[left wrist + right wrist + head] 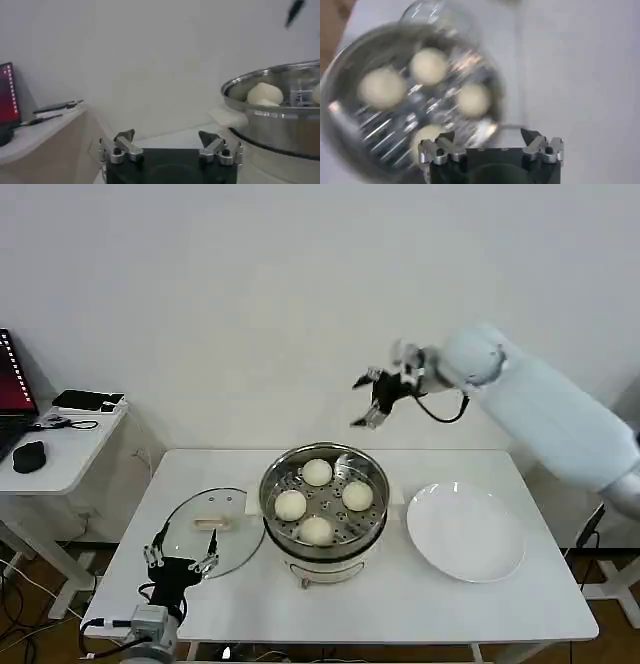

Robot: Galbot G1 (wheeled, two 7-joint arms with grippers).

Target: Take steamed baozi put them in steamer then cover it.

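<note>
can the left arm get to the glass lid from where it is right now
Probably yes. The left gripper hangs open well above the near edge of the glass lid, which lies flat on the table beside the steamer. Nothing stands between them, and the lid's handle is uncovered.

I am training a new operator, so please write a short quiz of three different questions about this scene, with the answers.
1. How many steamed baozi lie in the steamer?
2. True or false: the cover sits on the steamer.
3. Which gripper is nearer the cover: A) left gripper, B) right gripper?

Key:
1. Four.
2. False; it lies flat on the table, to the robot's left of the steamer.
3. A; open, well above the cover's near edge. The right gripper, also open, is raised behind the steamer; the white plate is bare.
</note>
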